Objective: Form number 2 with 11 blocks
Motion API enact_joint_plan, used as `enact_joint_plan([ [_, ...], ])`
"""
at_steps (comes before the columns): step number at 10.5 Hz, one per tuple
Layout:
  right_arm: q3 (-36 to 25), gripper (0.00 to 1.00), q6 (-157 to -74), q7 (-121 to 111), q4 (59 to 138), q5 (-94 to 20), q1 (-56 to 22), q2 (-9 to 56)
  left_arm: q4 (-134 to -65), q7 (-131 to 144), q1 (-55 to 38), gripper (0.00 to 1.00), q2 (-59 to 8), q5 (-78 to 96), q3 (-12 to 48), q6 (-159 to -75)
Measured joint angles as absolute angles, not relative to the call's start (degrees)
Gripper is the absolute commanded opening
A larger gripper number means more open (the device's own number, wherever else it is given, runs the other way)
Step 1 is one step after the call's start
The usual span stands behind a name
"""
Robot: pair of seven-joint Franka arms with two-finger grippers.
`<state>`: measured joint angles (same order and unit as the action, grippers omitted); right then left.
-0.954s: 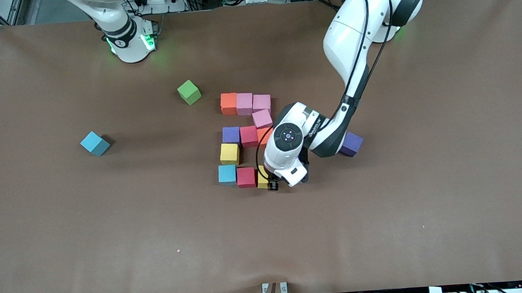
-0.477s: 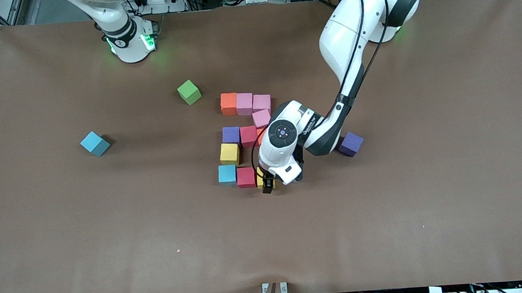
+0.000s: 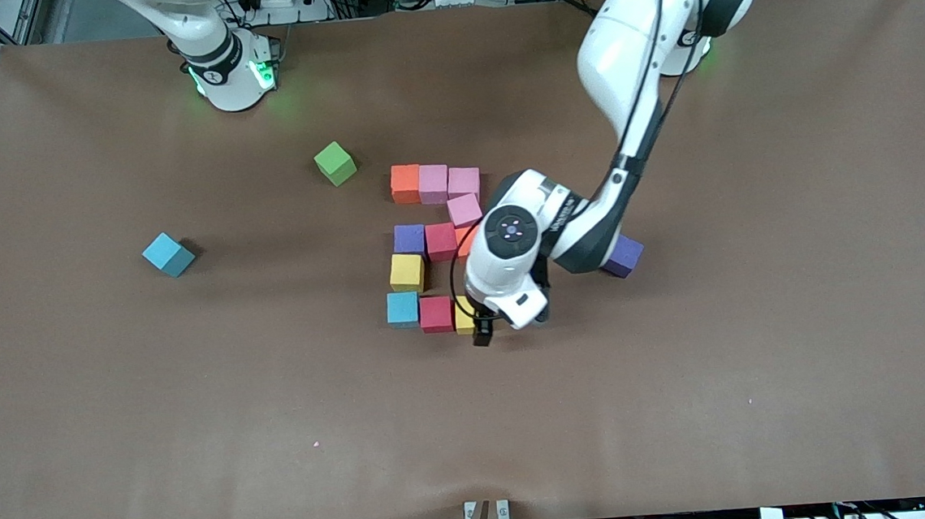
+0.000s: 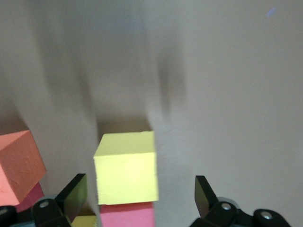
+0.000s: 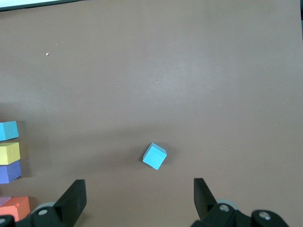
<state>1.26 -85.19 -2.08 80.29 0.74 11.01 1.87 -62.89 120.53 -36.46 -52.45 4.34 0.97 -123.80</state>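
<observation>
The blocks form a blocky number 2 point(image 3: 440, 241) in mid-table. Its farthest row is orange point(image 3: 405, 184) and two pink point(image 3: 449, 182); a third pink point(image 3: 464, 210) sits below them. The nearest row holds a light blue point(image 3: 402, 308), a red point(image 3: 436, 313) and a yellow block point(image 3: 463, 316). My left gripper point(image 3: 481, 333) stands open over that yellow block point(image 4: 127, 172), which sits on the table below the fingers point(image 4: 73, 194). My right gripper point(image 5: 137, 201) is open and empty, high over the table, and that arm waits.
Loose cubes lie apart from the digit: a green one point(image 3: 335, 163) and a blue one point(image 3: 168, 255) toward the right arm's end, and a purple one point(image 3: 623, 255) beside the left arm's forearm. The blue cube point(image 5: 155, 156) also shows in the right wrist view.
The left gripper's fingers have spread apart and let go of the yellow block, which stays in the nearest row. The hand has shifted a little. The right arm has not moved.
</observation>
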Motion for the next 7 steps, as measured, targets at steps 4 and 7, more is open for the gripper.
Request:
enact_joint_plan([
  [4, 1.3, 1.0, -85.2, -2.1, 80.3, 0.7, 11.0, 1.9, -62.9, 117.4, -30.4, 1.0, -45.9, 0.2, -1.0, -117.2],
  [7, 1.2, 1.0, -85.2, -2.1, 80.3, 0.7, 11.0, 1.9, -62.8, 107.4, -23.0, 1.0, -41.5, -0.4, -1.0, -113.0],
])
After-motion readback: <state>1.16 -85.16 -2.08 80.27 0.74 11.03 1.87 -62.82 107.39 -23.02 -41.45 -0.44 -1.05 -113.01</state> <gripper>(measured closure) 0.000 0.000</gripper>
